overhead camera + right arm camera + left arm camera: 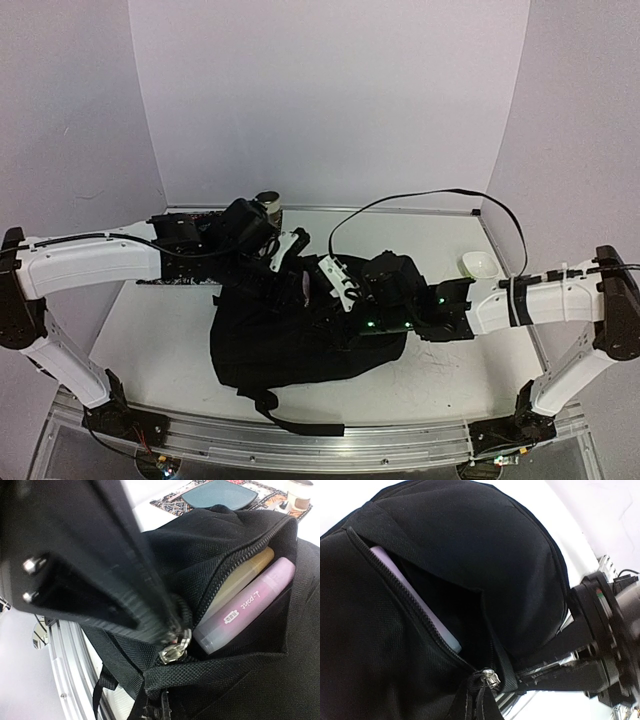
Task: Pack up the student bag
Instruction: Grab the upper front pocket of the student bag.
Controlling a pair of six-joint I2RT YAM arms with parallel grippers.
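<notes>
White table (150,340): large floppy black fabric backpack (300,340) lies at centre, just ahead of both arm bases, strap trailing toward the near edge. The top pocket's zip is open.

Left gripper (288,255) is over the backpack's far edge. Its wrist view is filled with black fabric and its own fingers show at the bottom edge, closed together by the zip pull.

Right gripper (325,278) comes in from the right. Its fingers converge at the end of the zip and are pinched tight on the backpack fabric right by the silver metal zip pull (175,647). The left wrist view shows the same: both fingers closed together at the pull (490,677).

Dark teal oval plate (220,492) sits on a patterned placemat (170,502) beyond the backpack, far left. A small cup (268,203) is near the back wall.

Small white bowl (478,265) is far right, well apart from the backpack.

Inside the open pocket, a pink translucent marker labelled "L-point" (245,605) lies beside a yellow marker (250,570), the two touching.
</notes>
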